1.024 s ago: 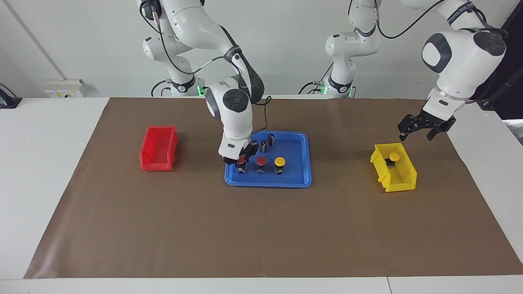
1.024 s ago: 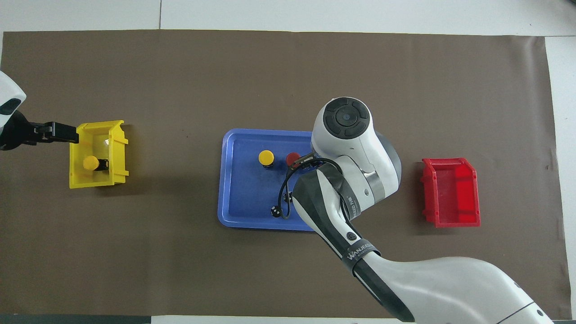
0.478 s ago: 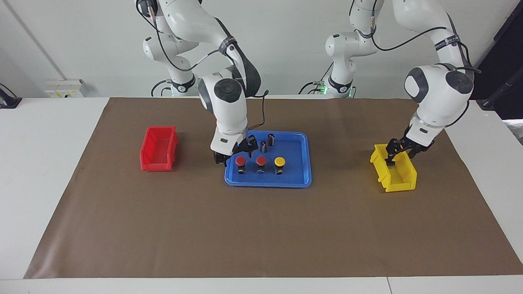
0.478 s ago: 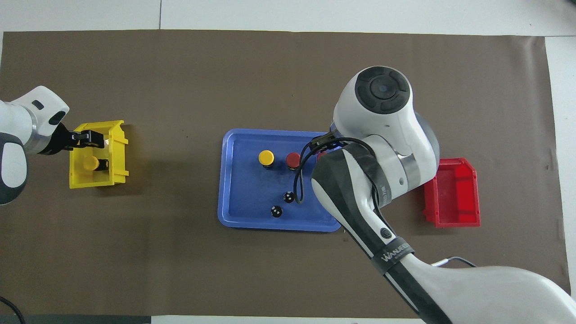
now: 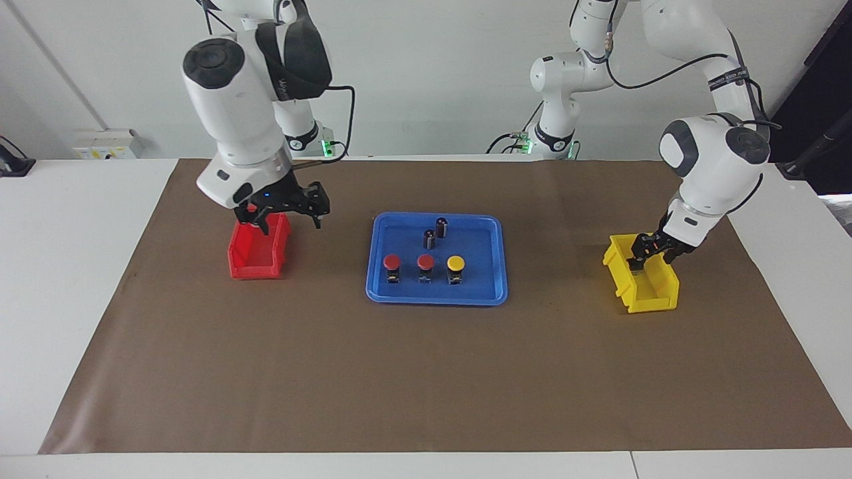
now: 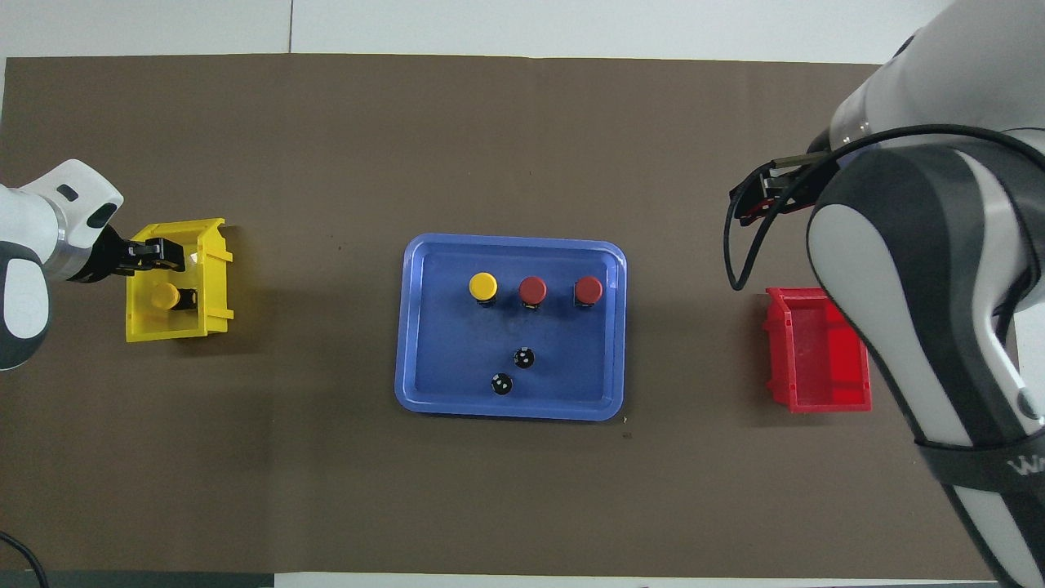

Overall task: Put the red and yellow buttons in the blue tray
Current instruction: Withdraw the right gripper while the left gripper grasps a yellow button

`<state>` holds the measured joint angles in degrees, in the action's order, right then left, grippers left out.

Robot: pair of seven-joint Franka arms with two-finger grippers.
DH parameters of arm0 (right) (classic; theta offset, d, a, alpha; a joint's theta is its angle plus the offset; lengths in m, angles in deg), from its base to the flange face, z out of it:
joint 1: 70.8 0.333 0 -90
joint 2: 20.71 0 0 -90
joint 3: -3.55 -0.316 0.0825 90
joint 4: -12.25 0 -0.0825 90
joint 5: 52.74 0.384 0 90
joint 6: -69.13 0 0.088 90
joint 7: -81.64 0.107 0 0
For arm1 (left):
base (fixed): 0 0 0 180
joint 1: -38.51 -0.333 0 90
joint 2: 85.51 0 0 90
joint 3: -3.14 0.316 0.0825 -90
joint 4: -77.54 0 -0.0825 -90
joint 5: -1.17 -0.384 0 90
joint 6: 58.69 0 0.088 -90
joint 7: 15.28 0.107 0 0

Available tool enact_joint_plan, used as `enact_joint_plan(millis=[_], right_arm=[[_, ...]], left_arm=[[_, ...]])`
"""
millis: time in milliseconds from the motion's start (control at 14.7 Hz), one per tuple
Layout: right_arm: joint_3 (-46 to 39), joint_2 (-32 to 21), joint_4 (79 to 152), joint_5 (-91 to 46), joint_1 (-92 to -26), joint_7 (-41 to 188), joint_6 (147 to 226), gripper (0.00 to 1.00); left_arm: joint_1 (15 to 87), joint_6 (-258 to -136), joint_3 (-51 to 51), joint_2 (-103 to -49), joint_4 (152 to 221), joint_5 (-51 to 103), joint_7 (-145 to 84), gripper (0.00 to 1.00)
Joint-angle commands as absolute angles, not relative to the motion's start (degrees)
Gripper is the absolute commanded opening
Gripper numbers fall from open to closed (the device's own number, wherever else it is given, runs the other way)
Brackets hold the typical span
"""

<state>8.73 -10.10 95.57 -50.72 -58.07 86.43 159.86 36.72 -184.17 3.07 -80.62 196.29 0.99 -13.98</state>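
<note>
"WANJEE…" armband (image 5: pixel 287 85) (right arm)

A white table (image 5: pixel 66 279) under a brown mat (image 5: pixel 426 372) fronts a plain white wall (image 5: pixel 432 80).

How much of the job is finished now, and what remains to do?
Three of four buttons stand in the blue tray: two red buttons and one yellow button. The last yellow button is in the yellow bin, where the left gripper reaches in. The right gripper hangs open over the mat beside the red bin.
</note>
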Motion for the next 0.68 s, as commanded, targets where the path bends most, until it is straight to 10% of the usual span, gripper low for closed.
enact_joint_plan(millis=[0, 614], right_arm=[[7.9, -13.0, 95.1, -51.3, -63.7, 87.4, 155.1, 1.0], [14.7, -24.0, 106.2, -51.3, -68.5, 80.4, 152.4, 1.0]], left_arm=[[36.3, -186.1, 2.9, -80.9, 199.1, 1.4, -13.3, 0.72], [35.4, -185.6, 3.0, -81.3, 201.0, 1.4, -12.8, 0.69]])
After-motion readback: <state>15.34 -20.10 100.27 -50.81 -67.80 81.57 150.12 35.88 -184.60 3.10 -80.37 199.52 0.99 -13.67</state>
